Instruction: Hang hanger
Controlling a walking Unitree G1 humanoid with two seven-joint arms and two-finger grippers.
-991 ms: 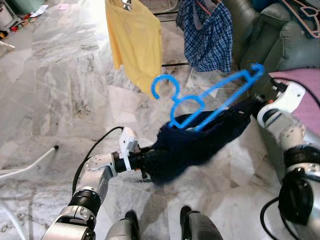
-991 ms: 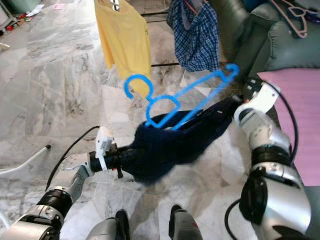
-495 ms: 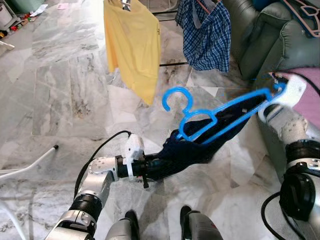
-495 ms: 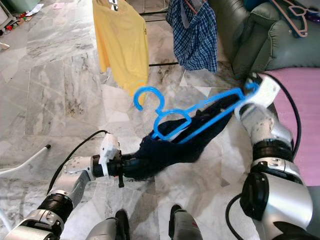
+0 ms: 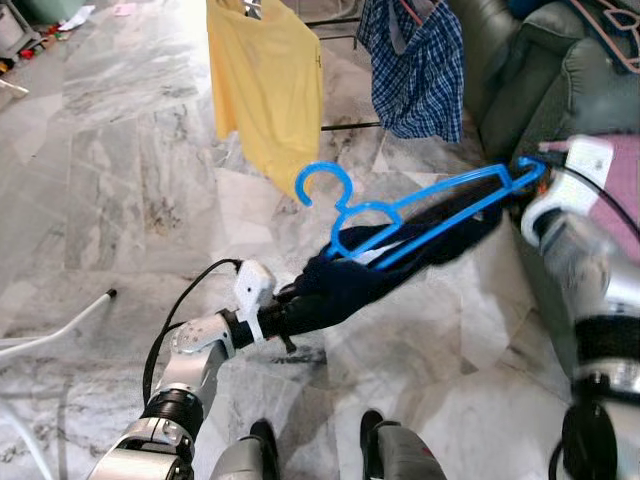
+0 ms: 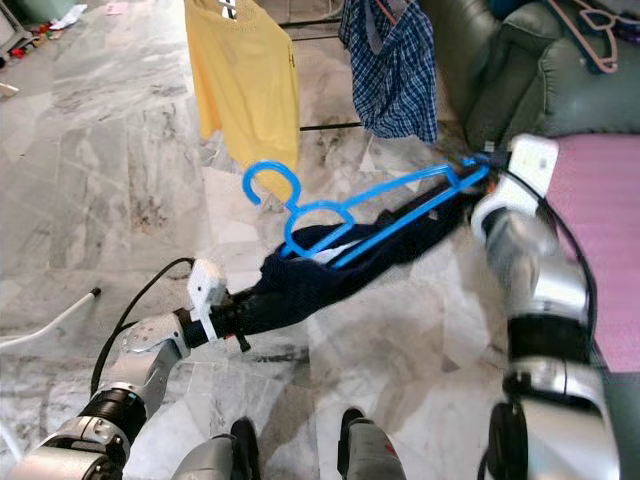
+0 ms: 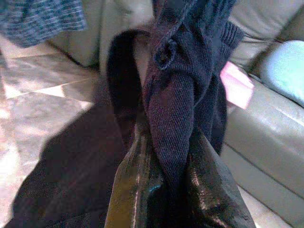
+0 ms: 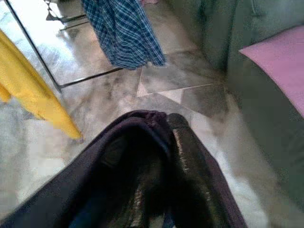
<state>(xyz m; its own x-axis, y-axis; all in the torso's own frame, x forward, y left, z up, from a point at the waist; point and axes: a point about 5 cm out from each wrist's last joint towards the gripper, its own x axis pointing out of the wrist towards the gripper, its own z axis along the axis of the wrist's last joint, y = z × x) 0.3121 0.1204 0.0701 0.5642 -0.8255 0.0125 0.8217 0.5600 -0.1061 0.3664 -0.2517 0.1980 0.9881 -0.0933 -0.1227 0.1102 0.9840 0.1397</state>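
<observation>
A blue plastic hanger [image 5: 420, 205] hangs in the air in front of me, its hook [image 5: 320, 180] pointing left. A dark navy knit garment [image 5: 340, 290] is threaded on it and stretched taut between my two arms. My left gripper [image 5: 288, 310] is lower than my right, well above the floor, and shut on the garment's lower end. In the left wrist view its fingers [image 7: 137, 190] pinch the knit cloth [image 7: 175, 109]. My right gripper [image 5: 520, 192] is higher, at the hanger's right tip, shut on the cloth there. In the right wrist view the cloth [image 8: 137, 142] covers its fingers.
A yellow shirt [image 5: 265, 85] and a blue plaid shirt [image 5: 420, 65] hang on a rack ahead, whose base bar [image 5: 350, 126] lies on the marble floor. A green sofa [image 5: 520, 70] with a pink cushion [image 5: 625, 180] and a pink hanger [image 5: 605, 30] stands on the right. A white pole [image 5: 55, 325] lies at the left.
The garment has been pulled from a loose bundle into a long taut strip. The hanger swung right, then back left and up. My right arm is blurred and moving.
</observation>
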